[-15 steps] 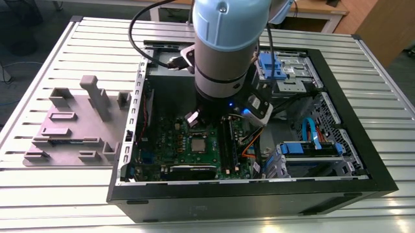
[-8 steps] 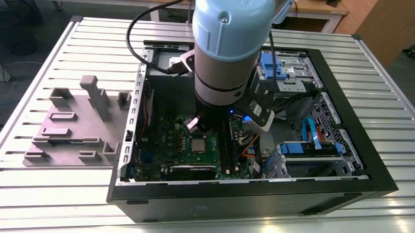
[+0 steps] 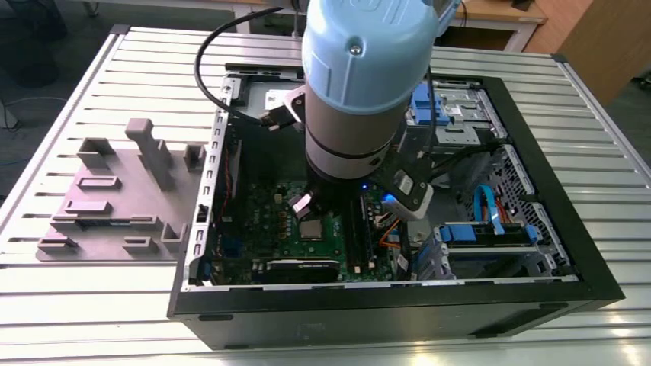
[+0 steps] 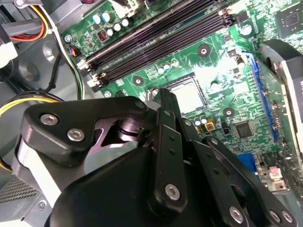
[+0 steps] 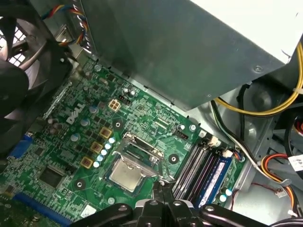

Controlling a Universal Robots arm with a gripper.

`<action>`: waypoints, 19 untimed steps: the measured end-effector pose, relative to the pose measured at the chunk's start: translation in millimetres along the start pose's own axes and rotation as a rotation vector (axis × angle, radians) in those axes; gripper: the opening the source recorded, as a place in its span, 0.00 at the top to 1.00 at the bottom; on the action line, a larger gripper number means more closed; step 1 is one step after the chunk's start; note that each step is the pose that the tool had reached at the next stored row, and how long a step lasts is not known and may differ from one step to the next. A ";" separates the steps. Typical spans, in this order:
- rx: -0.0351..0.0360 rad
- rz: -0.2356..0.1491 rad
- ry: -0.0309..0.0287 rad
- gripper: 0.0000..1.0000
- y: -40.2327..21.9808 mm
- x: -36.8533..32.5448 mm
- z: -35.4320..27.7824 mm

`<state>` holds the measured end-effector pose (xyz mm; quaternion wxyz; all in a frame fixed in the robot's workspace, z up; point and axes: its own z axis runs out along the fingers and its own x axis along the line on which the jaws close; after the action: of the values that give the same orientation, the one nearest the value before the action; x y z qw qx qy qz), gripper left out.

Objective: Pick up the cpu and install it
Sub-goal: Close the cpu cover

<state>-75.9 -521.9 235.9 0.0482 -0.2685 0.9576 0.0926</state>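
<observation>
Cpu (image 5: pixel 127 173) seated in socket (image 5: pixel 137 163) inside computer case (image 3: pixel 569 252), jaws clenched empty just above.

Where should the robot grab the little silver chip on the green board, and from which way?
Probably by two opposite edges of the cpu, coming straight down from above. It lies flat in the socket on the motherboard, so its thin rim is likely the best hold, and the walls of the computer case would hinder a sideways approach.

Grey box (image 5: pixel 189 52) and memory slots (image 5: pixel 201 165) crowd the seemingly unobstructed cpu (image 5: pixel 127 174).
</observation>
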 end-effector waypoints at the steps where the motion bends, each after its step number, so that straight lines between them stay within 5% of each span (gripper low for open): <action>1: -0.0003 0.000 -0.0001 0.89 -0.4 0.1 -0.1; 10: -0.0005 0.000 -0.0002 0.89 -7.3 -9.0 0.2; 19: -0.0007 0.000 -0.0004 0.89 -5.3 -11.6 0.9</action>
<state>-63.2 -520.3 235.8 0.0483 -0.2685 0.9576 0.0929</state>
